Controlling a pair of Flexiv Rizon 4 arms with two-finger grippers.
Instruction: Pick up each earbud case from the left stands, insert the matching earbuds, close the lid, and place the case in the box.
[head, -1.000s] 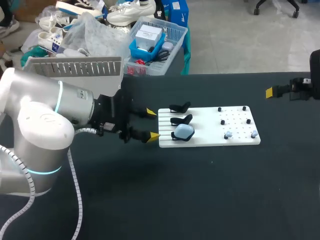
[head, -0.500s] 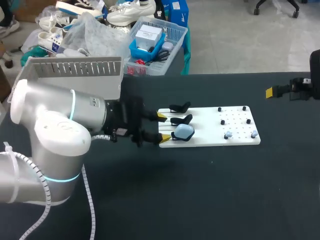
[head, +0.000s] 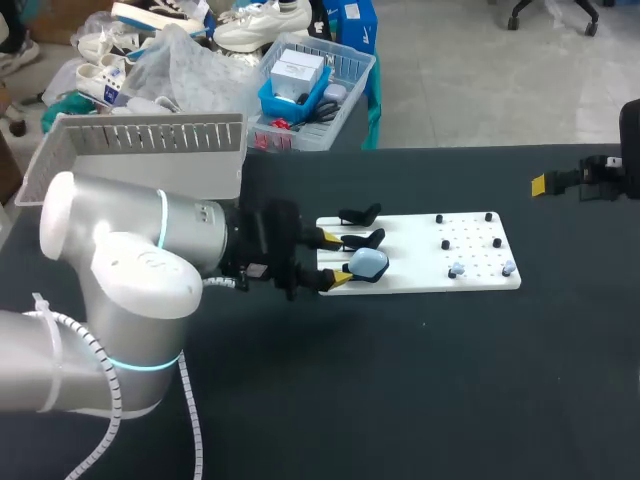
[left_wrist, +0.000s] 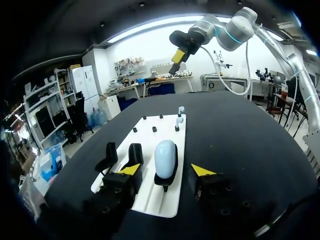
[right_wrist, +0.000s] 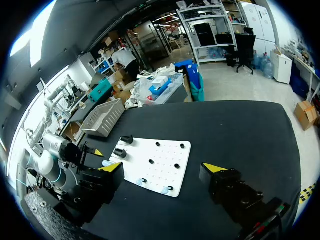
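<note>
Left gripper (head: 334, 258) advanced toward 3 o'clock, jaws wide. Pale blue earbud case (head: 368, 263) just ahead between tips, at white board's (head: 420, 262) 8 o'clock corner. Step: first pick-up. Next: ease in, close squarely, lift.

Glossy pale-blue plastic earbud case (left_wrist: 165, 156); matt white board (head: 410, 250); matt black tabletop (head: 400, 380).

A white board (head: 410, 255) lies flat on the black table (head: 400, 400), toward the table's far side. Small black pegs (head: 439, 218) stand apart from one another on the board's right half, among rows of tiny holes.
</note>
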